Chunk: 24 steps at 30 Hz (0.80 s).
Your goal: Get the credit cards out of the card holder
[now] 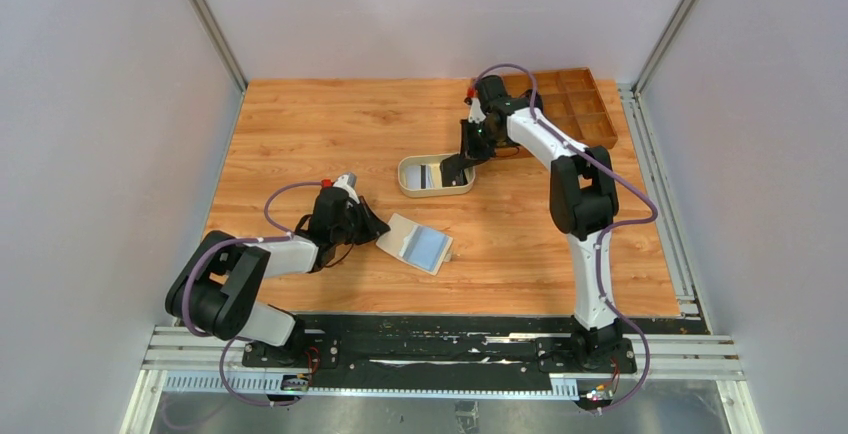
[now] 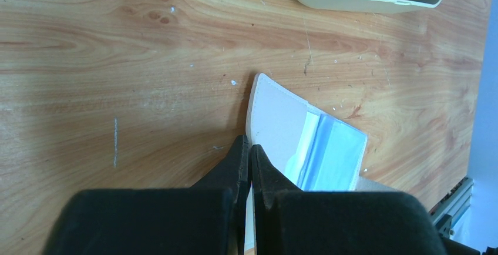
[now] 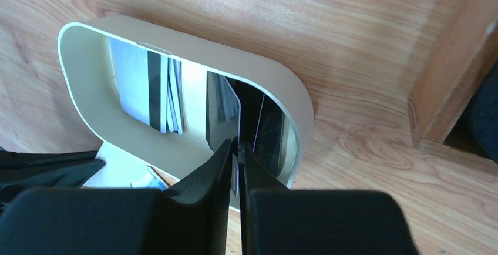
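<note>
Though unclear overhead — card [image 3: 223,109] upright in right gripper [image 3: 238,145].

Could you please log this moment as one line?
left pincer: shut on wallet | right pincer: shut on card, upright in tray | other cards: in tray

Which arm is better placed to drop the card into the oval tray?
Right: the right gripper holds a credit card upright inside the tray; the left gripper is away, pinching the card holder edge.
</note>
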Each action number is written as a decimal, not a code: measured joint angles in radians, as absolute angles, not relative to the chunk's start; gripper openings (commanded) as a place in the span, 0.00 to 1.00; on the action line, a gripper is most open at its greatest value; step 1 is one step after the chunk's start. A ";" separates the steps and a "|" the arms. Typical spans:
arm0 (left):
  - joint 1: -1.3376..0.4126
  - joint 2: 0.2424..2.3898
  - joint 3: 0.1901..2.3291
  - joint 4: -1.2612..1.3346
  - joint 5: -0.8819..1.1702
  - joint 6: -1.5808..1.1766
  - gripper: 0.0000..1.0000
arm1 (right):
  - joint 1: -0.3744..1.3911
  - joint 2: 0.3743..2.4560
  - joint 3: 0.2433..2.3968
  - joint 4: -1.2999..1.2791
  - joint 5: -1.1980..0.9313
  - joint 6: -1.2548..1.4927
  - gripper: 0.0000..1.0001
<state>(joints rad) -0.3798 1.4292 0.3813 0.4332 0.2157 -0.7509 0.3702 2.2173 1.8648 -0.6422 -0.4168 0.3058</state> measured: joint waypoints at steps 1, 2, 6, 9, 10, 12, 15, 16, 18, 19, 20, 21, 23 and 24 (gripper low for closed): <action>-0.380 1.428 0.381 0.430 0.216 -0.751 0.00 | 0.370 2.218 1.870 -0.649 -0.410 0.297 0.20; -0.380 1.427 0.381 0.429 0.215 -0.751 0.00 | 0.370 2.218 1.872 -0.652 -0.404 0.293 0.24; -0.380 1.415 0.381 0.419 0.215 -0.750 0.00 | 0.368 2.218 1.890 -0.668 -0.392 0.274 0.35; -0.380 1.411 0.381 0.416 0.215 -0.750 0.00 | 0.370 2.217 1.917 -0.676 -0.392 0.257 0.38; -0.380 1.411 0.381 0.416 0.215 -0.749 0.00 | 0.373 2.217 1.927 -0.678 -0.392 0.250 0.38; -0.380 1.408 0.381 0.414 0.213 -0.748 0.00 | 0.384 2.217 1.948 -0.678 -0.390 0.240 0.38; -0.380 1.399 0.381 0.409 0.212 -0.746 0.00 | 0.413 2.217 1.966 -0.678 -0.388 0.238 0.35; -0.380 1.395 0.381 0.407 0.211 -0.744 0.00 | 0.430 2.217 1.969 -0.677 -0.388 0.238 0.34; -0.380 1.390 0.381 0.406 0.208 -0.743 0.00 | 0.462 2.217 1.971 -0.674 -0.389 0.241 0.31; -0.380 1.386 0.381 0.403 0.205 -0.743 0.00 | 0.477 2.219 1.972 -0.672 -0.391 0.244 0.29; -0.380 1.382 0.381 0.400 0.204 -0.742 0.00 | 0.495 2.223 1.972 -0.671 -0.393 0.249 0.26; -0.380 1.378 0.381 0.398 0.202 -0.740 0.00 | 0.507 2.226 1.972 -0.669 -0.393 0.251 0.24; -0.380 1.372 0.381 0.393 0.199 -0.739 0.00 | 0.526 2.237 1.972 -0.662 -0.395 0.263 0.19; -0.380 1.369 0.381 0.390 0.197 -0.738 0.00 | 0.533 2.243 1.972 -0.659 -0.396 0.270 0.16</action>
<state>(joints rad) -0.3798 1.3689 0.3813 0.3897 0.1974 -0.7380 0.5327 2.2433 1.9717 -0.6586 -0.3962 0.2695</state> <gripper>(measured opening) 0.017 0.224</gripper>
